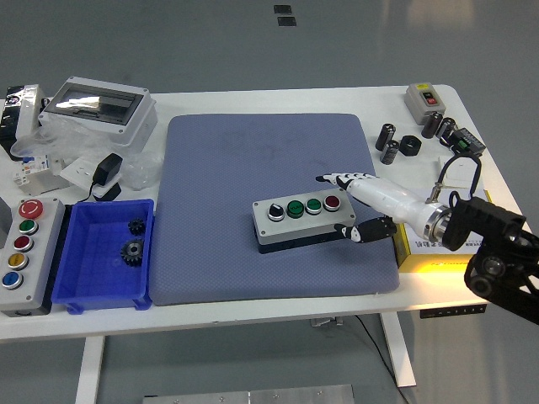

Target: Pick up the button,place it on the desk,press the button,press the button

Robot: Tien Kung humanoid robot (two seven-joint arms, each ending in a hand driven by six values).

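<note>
A grey button box [301,219] with a black knob, two green buttons and a red button lies flat on the blue-grey mat [253,168], right of centre. My right hand [354,202] hovers just to the right of the box, fingers [337,178] stretched toward it and thumb [358,231] apart below. It holds nothing and no longer touches the box. The black right arm [497,252] comes in from the lower right. No left arm shows.
A second button box [24,244] sits at the left edge beside a blue bin [84,286] holding gears. A clear-lidded enclosure [97,105], adapter and bags lie back left. Capacitors [389,143], a switch box [424,98] and a yellow box [421,252] crowd the right side.
</note>
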